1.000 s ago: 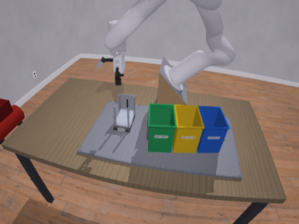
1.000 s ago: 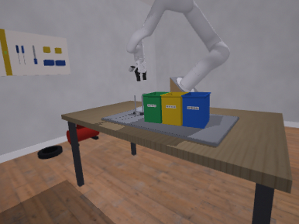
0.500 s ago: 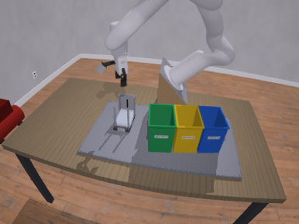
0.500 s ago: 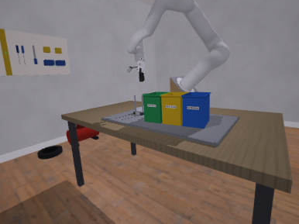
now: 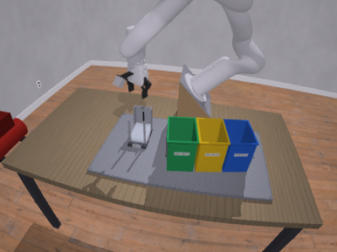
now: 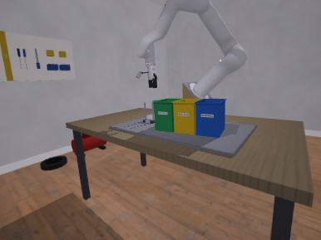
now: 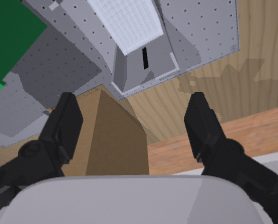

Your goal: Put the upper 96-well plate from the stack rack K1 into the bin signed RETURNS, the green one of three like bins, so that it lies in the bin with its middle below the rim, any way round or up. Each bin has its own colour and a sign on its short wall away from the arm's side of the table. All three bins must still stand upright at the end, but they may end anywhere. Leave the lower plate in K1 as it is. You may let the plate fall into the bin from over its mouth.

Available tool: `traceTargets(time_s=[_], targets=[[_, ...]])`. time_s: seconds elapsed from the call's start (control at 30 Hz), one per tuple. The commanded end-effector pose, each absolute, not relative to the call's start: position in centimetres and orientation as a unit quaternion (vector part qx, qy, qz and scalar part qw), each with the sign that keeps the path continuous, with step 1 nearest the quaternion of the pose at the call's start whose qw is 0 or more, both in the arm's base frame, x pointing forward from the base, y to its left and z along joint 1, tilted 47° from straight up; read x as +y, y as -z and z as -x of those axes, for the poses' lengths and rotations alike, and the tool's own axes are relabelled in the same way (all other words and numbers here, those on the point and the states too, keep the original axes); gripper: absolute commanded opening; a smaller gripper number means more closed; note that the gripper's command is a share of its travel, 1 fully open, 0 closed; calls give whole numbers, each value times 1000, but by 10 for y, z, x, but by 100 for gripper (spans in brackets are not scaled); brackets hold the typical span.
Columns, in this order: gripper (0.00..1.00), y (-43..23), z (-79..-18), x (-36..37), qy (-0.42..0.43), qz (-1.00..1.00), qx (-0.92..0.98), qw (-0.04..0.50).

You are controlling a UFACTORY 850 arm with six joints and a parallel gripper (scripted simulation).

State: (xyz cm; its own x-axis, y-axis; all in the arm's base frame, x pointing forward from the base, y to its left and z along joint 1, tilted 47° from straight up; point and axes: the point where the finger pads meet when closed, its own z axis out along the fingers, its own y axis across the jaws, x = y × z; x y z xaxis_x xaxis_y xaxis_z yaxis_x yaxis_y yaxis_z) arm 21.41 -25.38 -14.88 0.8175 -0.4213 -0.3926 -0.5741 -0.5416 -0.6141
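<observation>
The stack rack K1 (image 5: 140, 129) stands on the grey perforated mat, left of the bins. A white 96-well plate (image 5: 140, 132) lies in it; the wrist view shows its gridded top (image 7: 131, 20) between the rack's posts. I cannot tell the upper plate from the lower one. The green bin (image 5: 182, 143) stands right of the rack, with a white sign on its near short wall, and shows in the exterior view (image 6: 164, 115). My gripper (image 5: 137, 86) is open and empty. It hangs high above the table, behind the rack, as the exterior view (image 6: 151, 80) shows.
A yellow bin (image 5: 211, 145) and a blue bin (image 5: 239, 145) stand in a row right of the green one. A brown wedge block (image 5: 190, 97) at the arm's base stands behind the bins. The grey mat covers the table's middle.
</observation>
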Motion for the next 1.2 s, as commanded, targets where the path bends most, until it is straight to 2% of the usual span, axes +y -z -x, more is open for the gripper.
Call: traceTargets(time_s=[0.0, 0.43, 1.17], targets=[[100, 148, -216, -253, -73, 884, 248, 388], [100, 146, -222, -245, 20, 917, 56, 394], [100, 154, -223, -236, 21, 917, 56, 394]])
